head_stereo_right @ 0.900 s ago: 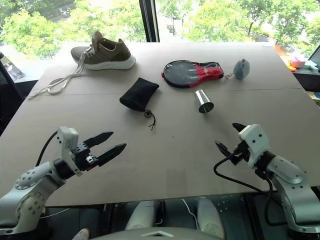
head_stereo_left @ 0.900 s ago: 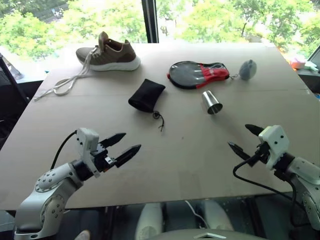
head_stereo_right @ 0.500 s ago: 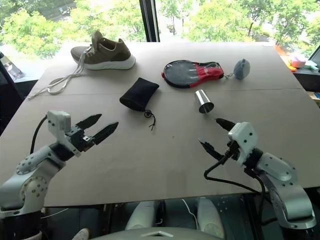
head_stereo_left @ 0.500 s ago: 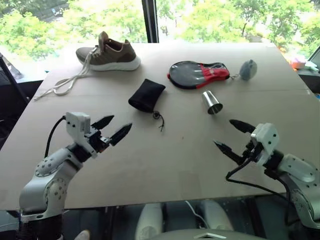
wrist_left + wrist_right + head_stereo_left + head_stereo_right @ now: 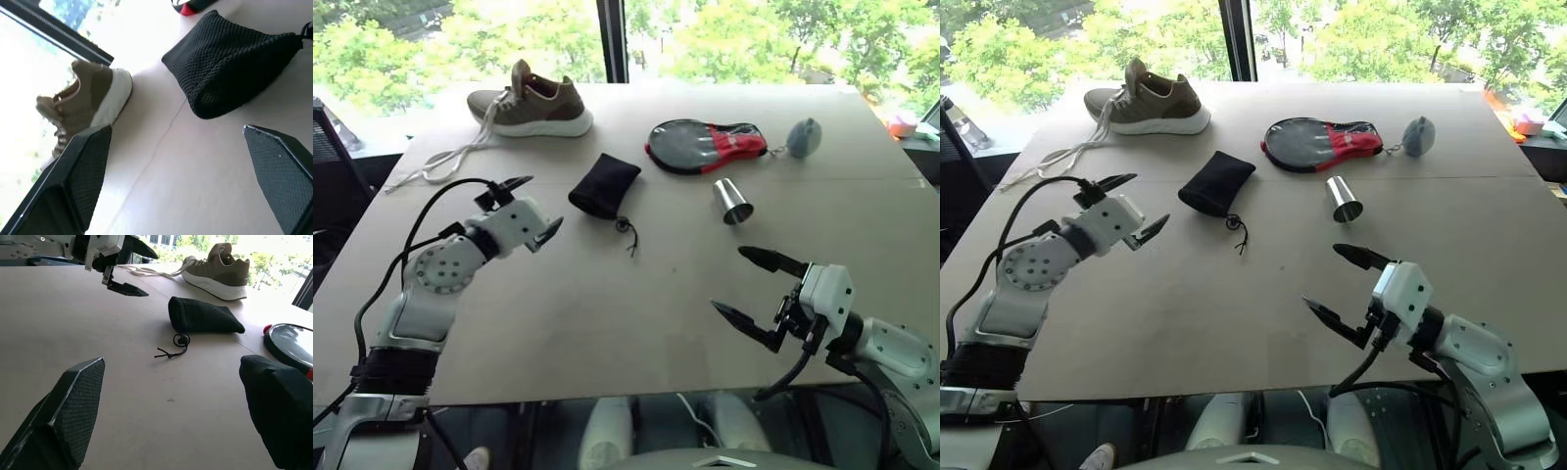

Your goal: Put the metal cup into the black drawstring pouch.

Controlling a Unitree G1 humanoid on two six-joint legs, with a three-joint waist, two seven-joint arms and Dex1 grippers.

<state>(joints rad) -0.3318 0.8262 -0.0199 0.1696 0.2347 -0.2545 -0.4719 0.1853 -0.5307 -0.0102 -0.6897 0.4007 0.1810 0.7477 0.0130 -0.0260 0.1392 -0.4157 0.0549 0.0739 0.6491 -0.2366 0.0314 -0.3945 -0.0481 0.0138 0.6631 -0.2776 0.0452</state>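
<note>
Pouch flat and shut, cup on its side, both grippers spread wide and empty.

The metal cup (image 5: 731,202) lies tipped over past the table's (image 5: 607,313) middle, toward the right edge; probably light, rigid and slick, best pinched across its wall near the rim; the black drawstring pouch (image 5: 602,185) lies limp toward the far edge, cord trailing, nothing inside as far as shows, its soft mouth needing opening; left gripper (image 5: 530,207) hovers just beside it; right gripper (image 5: 752,286) hangs near the front edge.
</note>
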